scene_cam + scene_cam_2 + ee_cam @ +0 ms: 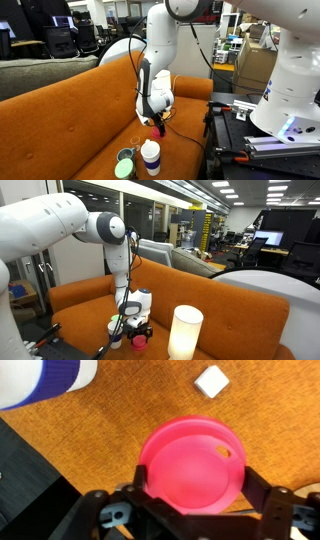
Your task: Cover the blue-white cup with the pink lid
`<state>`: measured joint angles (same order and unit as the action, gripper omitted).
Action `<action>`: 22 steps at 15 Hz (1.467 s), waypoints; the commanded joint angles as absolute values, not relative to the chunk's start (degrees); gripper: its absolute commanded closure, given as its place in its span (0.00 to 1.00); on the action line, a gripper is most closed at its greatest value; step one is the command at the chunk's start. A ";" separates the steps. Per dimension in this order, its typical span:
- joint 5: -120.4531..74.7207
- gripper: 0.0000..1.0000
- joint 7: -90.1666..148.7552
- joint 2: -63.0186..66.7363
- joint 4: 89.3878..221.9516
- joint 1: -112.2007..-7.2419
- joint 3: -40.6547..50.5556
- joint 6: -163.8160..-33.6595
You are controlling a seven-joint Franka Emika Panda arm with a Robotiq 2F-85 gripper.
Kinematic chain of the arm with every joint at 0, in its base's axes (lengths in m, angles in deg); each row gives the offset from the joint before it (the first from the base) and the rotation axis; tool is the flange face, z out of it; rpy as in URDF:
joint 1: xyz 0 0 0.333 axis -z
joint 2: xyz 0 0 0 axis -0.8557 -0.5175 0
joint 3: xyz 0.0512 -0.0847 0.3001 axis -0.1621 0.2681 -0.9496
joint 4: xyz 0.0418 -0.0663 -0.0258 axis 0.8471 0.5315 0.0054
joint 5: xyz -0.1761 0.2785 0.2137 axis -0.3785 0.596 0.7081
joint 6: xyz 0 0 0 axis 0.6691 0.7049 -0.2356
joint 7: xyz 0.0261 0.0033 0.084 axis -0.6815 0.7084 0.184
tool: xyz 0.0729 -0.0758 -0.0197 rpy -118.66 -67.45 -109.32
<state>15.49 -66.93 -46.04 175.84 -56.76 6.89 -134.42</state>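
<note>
The pink lid (190, 460) fills the middle of the wrist view, round and shallow with a small hole near its rim. My gripper (193, 480) has a finger against each side of the lid and is shut on it. In both exterior views the gripper (157, 120) (134, 330) hangs low over the orange couch seat with the lid (160, 128) (140, 340) at its tip. The blue-white cup (150, 155) stands upright on the seat a little nearer the camera than the gripper. In the wrist view the cup (40, 378) shows at the top left, apart from the lid.
A low green-rimmed round container (125, 165) sits beside the cup. A tall white cylinder (185, 332) stands in the foreground. A small white cube (211, 381) lies on the couch fabric. The couch back (70, 85) rises behind, and a black table edge (225, 120) borders the seat.
</note>
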 commanded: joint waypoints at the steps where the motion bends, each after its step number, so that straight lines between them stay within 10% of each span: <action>1: 15.79 0.33 -63.09 -36.43 185.59 -54.49 4.91 -138.94; 22: 10.64 0.33 -48.74 -23.93 196.25 -55.02 -6.28 -142.67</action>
